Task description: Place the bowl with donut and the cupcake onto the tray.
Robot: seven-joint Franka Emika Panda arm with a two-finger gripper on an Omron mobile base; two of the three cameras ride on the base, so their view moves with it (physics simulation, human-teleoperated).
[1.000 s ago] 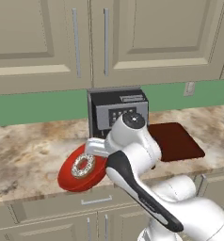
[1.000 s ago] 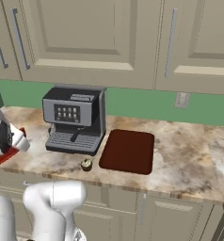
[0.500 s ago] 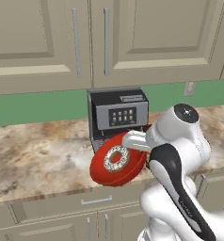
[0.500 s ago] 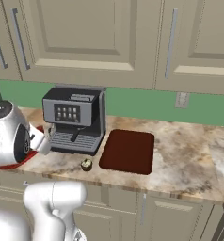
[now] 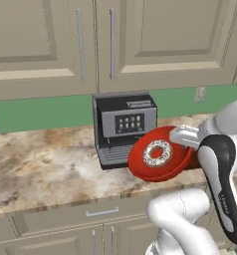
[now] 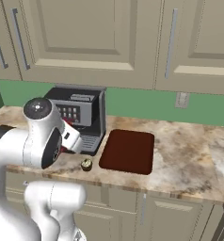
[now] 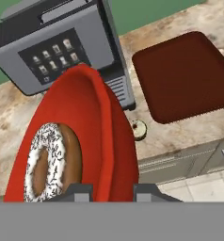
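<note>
The arm is bent at the elbow with the wrist turned sideways, and the gripper (image 7: 109, 192) is closed on the bowl's (image 7: 104, 136) rim.

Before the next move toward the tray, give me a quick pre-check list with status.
1. Hand gripping the bowl rim: ok.
2. Donut in the bowl: ok, though the bowl is tilted steeply.
3. Bowl level for transport: not ok.
4. Tray surface free: ok.
5. Cupcake on the counter left of the tray, upright: ok.
6. Clearance from the coffee machine: cannot tell.
</note>
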